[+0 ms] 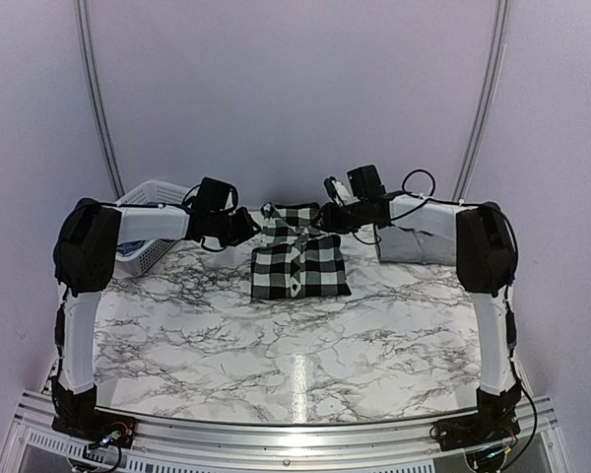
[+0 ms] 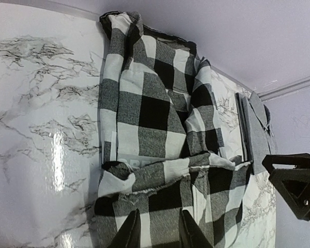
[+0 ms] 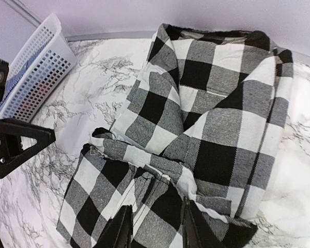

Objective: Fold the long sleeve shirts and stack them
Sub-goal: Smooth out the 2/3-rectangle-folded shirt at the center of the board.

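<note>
Fingers first: my right fingers [image 3: 120, 230] stand apart with checked cloth showing in the gap. My left fingers [image 2: 129, 232] have a similar gap with cloth in it, and honestly I can't tell whether they're pinching a thick fold or just hovering over it. The shirt [image 1: 300, 264] is a black-and-white check, already bundled into a rough rectangle at the far middle of the table [image 1: 276, 345]. It sits between the white basket [image 1: 148, 222] on the left and a grey folded garment [image 1: 414, 241] on the right. Both my hands are over its nearer part, where the cloth is lumpy and one band lies bunched across the top. My take is that the fold needs tidying. I'd get each side hold of the full thickness at a corner, not just the top layer, and move both sides evenly so the rectangle doesn't skew. Then I'd lay it down flat instead of dropping it, because that bunched band looks ready to spring open. As for writing, a pale strip [image 2: 130, 161] peeks out of the fold in the left wrist view and might carry letters, but it's too tucked in to read. No brand that I can make out anywhere.
</note>
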Controlling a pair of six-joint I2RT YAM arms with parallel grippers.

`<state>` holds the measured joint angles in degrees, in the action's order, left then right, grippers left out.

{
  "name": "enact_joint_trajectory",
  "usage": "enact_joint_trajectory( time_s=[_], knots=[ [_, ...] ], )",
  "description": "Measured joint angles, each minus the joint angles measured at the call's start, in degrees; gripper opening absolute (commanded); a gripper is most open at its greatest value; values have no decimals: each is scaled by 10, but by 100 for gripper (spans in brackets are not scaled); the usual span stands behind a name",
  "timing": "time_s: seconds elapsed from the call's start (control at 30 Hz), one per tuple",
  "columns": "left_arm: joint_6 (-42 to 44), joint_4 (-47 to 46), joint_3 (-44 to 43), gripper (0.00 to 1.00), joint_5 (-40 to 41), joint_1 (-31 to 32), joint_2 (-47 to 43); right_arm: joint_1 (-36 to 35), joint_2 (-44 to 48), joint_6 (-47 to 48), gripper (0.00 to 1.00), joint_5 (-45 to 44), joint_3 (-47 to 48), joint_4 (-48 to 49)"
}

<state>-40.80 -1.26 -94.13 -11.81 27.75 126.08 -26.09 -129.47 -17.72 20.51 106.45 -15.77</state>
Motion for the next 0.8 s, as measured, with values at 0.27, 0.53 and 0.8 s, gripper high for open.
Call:
enact_joint_trajectory(
  time_s=[0.27,0.53,0.8],
  knots=[
    [-1,-6,94,26,-12,5,-86,24,44,13,20,40,-91,37],
    [-4,-16,181,26,-32,20,-101,54,-44,12,19,87,-87,63],
    [-14,-28,256,27,-42,41,-119,67,-66,6,23,99,-74,69]
  ],
)
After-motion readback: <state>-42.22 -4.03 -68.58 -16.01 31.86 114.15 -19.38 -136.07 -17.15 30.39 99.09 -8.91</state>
